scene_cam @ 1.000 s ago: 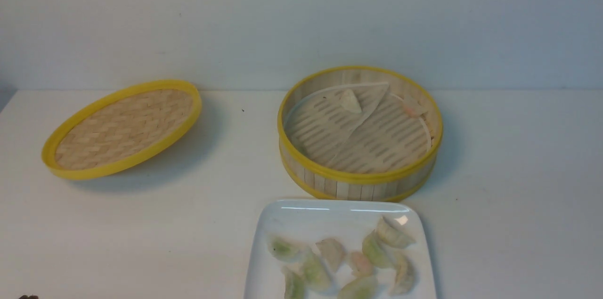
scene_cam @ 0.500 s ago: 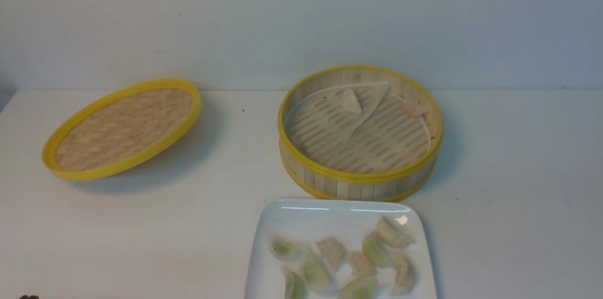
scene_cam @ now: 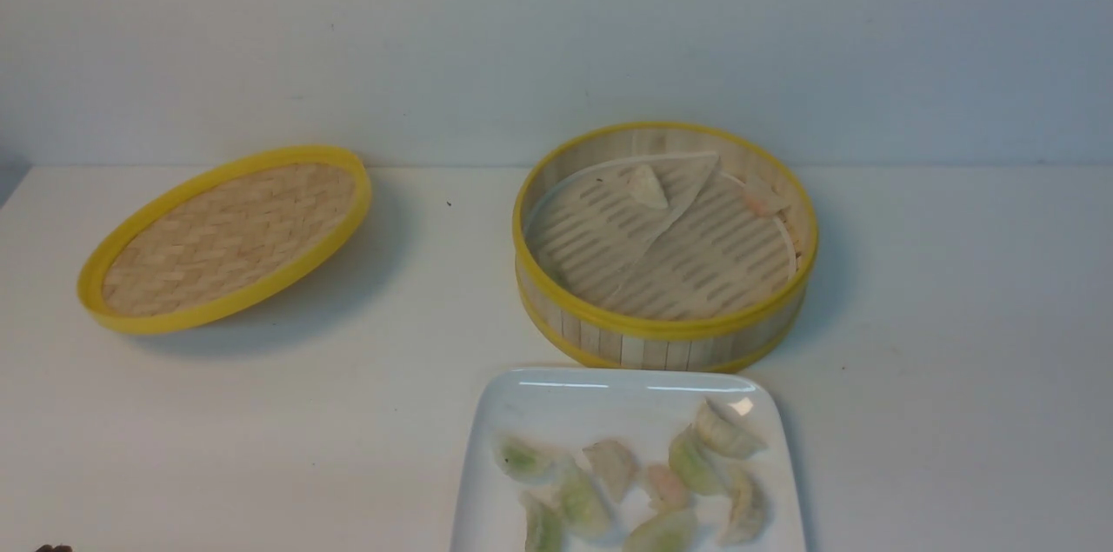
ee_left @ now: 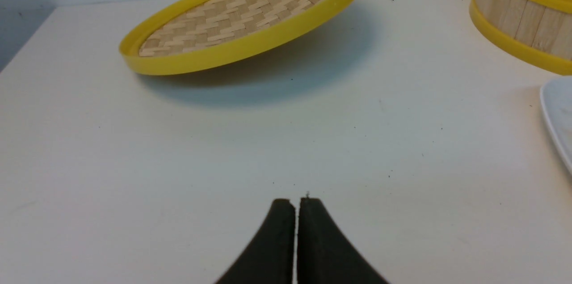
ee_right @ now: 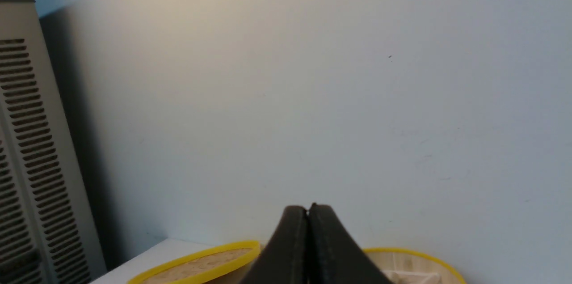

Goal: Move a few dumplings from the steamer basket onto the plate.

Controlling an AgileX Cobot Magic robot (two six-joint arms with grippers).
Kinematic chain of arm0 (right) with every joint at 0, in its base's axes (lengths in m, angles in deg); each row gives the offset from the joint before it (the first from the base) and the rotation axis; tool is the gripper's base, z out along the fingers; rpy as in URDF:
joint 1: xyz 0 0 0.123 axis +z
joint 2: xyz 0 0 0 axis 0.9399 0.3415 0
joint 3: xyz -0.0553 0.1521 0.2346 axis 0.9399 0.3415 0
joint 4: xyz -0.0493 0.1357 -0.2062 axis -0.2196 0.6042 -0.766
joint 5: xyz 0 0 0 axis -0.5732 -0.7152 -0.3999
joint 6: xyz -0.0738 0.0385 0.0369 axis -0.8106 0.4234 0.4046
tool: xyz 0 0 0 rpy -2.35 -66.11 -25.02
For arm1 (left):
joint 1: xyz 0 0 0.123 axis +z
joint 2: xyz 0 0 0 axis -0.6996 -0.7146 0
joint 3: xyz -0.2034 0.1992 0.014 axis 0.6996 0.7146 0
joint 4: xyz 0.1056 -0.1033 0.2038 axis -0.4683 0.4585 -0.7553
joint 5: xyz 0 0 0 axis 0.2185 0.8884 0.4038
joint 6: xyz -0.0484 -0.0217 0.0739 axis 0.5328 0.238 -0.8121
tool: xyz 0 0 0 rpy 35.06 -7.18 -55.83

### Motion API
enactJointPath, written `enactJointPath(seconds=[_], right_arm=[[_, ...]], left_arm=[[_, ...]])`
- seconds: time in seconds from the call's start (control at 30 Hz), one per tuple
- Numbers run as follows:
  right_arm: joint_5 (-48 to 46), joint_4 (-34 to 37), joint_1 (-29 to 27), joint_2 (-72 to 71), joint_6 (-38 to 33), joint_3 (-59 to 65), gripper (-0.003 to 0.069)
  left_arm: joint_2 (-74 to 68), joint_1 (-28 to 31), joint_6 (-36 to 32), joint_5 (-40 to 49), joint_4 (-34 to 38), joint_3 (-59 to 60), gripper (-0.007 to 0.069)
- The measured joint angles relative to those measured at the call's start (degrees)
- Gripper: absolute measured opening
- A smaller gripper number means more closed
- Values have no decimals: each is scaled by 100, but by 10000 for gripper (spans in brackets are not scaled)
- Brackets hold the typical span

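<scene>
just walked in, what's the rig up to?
Nothing is being handled: the left gripper and right gripper are both shut and empty. Several dumplings lie on the white plate, and a few are left in the steamer basket behind it. The woven lid is off, tilted, to the basket's left. The transfer looks done or paused; I can't tell which.

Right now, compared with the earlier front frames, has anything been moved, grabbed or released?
Nothing visibly changed. The steamer basket, the woven lid, the plate and the dumplings on it stayed where they were.
</scene>
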Motion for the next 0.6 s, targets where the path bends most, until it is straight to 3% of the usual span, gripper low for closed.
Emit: enactJointPath(seconds=[0.27, 0.43, 0.6], right_arm=[[119, -290, -59, 0, -359, 490, -14], [211, -349, -898, 0, -495, 1148, -14], [266, -372, -2147, 0, -533, 1979, -14]], left_arm=[[0, 0, 0, 0, 0, 0, -6], [0, 0, 0, 0, 4, 0, -6], [0, 0, 0, 0, 4, 0, -6]])
